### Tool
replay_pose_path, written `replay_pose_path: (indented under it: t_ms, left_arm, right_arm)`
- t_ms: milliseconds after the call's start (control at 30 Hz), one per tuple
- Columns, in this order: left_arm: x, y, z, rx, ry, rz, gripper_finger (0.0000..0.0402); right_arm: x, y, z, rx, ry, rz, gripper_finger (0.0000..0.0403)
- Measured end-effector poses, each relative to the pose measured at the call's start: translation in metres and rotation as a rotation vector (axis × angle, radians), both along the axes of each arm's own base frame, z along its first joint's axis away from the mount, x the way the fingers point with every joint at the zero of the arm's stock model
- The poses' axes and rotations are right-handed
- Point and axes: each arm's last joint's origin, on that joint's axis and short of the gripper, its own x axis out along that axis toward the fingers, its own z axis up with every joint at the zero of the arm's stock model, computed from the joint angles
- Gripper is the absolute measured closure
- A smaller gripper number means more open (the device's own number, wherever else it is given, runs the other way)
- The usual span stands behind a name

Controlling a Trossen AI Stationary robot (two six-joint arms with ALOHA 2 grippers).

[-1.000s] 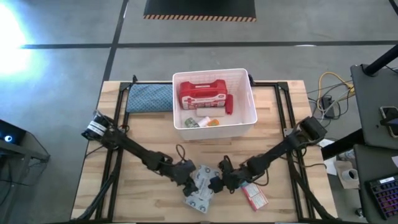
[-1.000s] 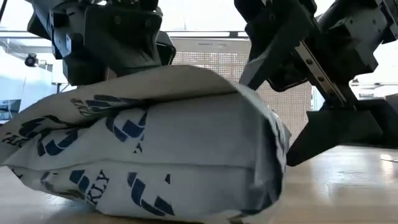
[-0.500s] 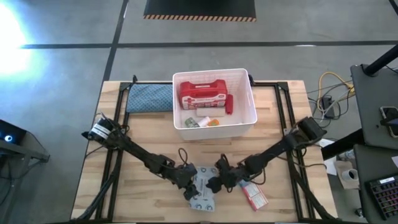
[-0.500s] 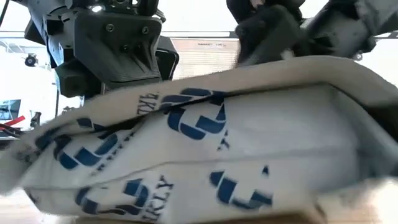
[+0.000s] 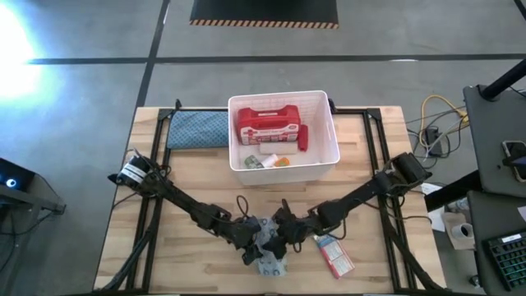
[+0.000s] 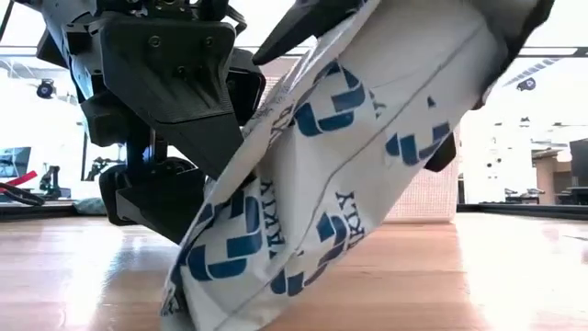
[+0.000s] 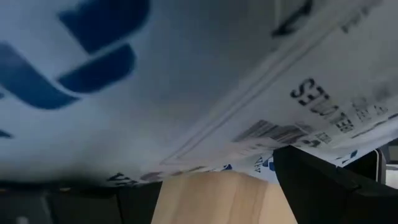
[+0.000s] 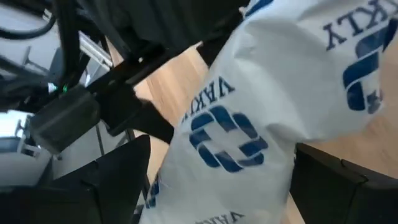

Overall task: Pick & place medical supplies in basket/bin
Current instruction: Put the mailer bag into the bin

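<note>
The grey-white wipes packet (image 5: 268, 247) with blue print stands steeply tilted near the table's front edge. It sits between my left gripper (image 5: 249, 237) and my right gripper (image 5: 285, 233). In the low view the packet (image 6: 331, 156) leans up to the right, with the left gripper (image 6: 156, 119) behind it. My right gripper (image 8: 217, 174) is shut on the packet. My left gripper (image 7: 205, 193) is open, close beneath the packet's printed face (image 7: 186, 74). The white bin (image 5: 329, 156) holds the red first-aid case (image 5: 265, 123), a red tube (image 5: 302, 136) and small bottles (image 5: 267, 161). A small red-white box (image 5: 334, 255) lies flat on the table. My right gripper pinches the wipes packet between its two fingers (image 8: 118, 180), which lie across the packet's width (image 8: 249, 143), toward its raised end. The packet is tilted steeply, its lower end (image 6: 184, 308) on the table. My left gripper stands under the tilted face; I cannot tell whether it touches.
The teal cloth pad (image 5: 197, 129) lies left of the bin at the far side. Bare wood (image 5: 164, 263) shows to the left of the grippers and between them and the bin. Black frame rails (image 5: 144, 222) run along both table sides.
My right gripper has moved toward the table's left and up, raising the packet's right end. The packet has gone from lying flat to standing steeply tilted, with its left lower end still on the table. My left gripper has stayed beside it.
</note>
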Motion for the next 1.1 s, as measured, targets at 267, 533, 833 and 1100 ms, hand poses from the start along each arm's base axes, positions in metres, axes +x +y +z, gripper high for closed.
replay_pose_path:
  t_ms: [267,533,833,1100]
  left_arm:
    - [0.000,0.002,0.004,0.022,-0.021,0.011,0.0126]
    - [0.001,0.003,0.006,0.047,-0.035,0.044,0.0126]
    - [0.001,0.004,0.009,0.046,-0.033,0.040,0.0126]
    - [-0.028,0.005,0.053,0.180,-0.033,0.079,0.0132]
  right_arm:
    - [-0.006,-0.003,-0.003,-0.067,0.189,0.001,0.0076]
    - [-0.004,-0.004,-0.002,-0.061,0.179,0.021,0.0080]
    - [-0.002,-0.003,0.000,-0.054,0.150,0.045,0.0189]
    - [-0.005,-0.010,0.017,-0.099,0.110,0.034,0.0234]
